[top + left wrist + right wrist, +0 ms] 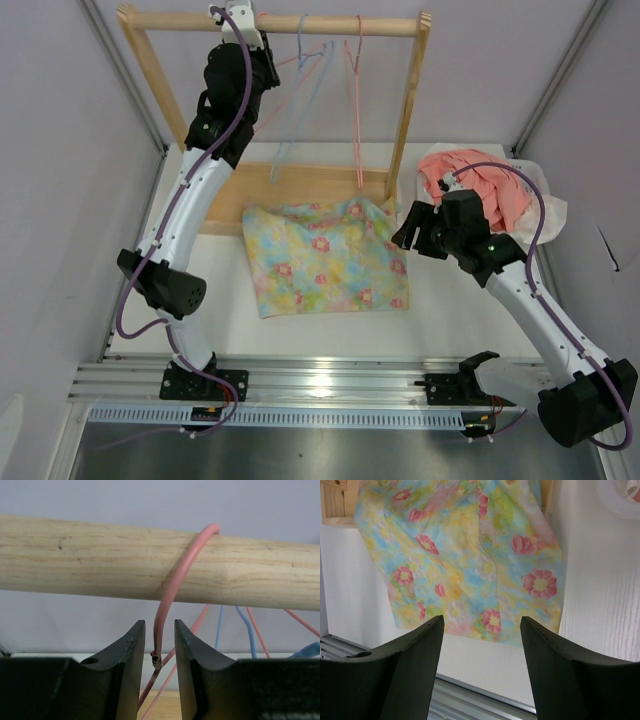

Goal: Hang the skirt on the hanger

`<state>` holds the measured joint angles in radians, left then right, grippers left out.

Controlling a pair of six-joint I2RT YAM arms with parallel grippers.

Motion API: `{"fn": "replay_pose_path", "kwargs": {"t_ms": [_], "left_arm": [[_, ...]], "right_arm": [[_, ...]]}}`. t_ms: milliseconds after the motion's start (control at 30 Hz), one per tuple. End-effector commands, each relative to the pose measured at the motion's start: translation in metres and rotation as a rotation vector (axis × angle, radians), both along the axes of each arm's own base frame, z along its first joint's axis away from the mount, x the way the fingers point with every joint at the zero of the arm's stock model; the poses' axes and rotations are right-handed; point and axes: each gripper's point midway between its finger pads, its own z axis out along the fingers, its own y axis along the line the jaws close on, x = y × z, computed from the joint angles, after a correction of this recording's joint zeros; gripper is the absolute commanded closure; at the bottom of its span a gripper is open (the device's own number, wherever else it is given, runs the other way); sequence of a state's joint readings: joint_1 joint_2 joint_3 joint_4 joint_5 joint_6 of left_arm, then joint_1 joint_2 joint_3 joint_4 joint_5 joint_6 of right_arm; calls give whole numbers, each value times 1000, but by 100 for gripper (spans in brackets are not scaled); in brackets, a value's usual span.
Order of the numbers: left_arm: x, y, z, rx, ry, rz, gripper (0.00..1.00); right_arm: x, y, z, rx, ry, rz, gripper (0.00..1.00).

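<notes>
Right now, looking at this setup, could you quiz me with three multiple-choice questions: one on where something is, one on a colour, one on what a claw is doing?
1. Where is the skirt?
A. Hanging up, off the table
B. Flat on the table, in front of the wooden rack
C. Held in a gripper

2. What colour is the hanger between the left gripper's fingers?
A. Blue
B. White
C. Pink

3. What state is the right gripper in?
A. Open and empty
B. Shut on the skirt
C. Shut tight, empty

Answers:
1 B, the top view shows it spread on the white surface.
2 C, the left wrist view shows pink wire between the fingers.
3 A, its fingers stand wide apart with nothing between them.
</notes>
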<state>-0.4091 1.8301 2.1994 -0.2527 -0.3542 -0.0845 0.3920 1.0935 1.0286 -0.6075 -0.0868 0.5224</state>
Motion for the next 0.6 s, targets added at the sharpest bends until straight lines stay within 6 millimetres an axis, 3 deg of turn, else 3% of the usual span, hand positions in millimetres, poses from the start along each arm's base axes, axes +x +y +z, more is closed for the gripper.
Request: {"fn": "replay_pose_path", "kwargs": {"t_ms": [0, 267, 567], "left_arm": [[-12, 7, 25, 31, -48, -15, 64], [-2, 12, 14, 39, -26, -33, 65], [2, 2, 12, 29, -28, -129, 64]], "right_arm": [[3, 1, 14, 15, -61, 16, 31], [1, -4, 12, 12, -56, 12, 31], [1, -7, 11, 12, -59, 10, 31]]}}
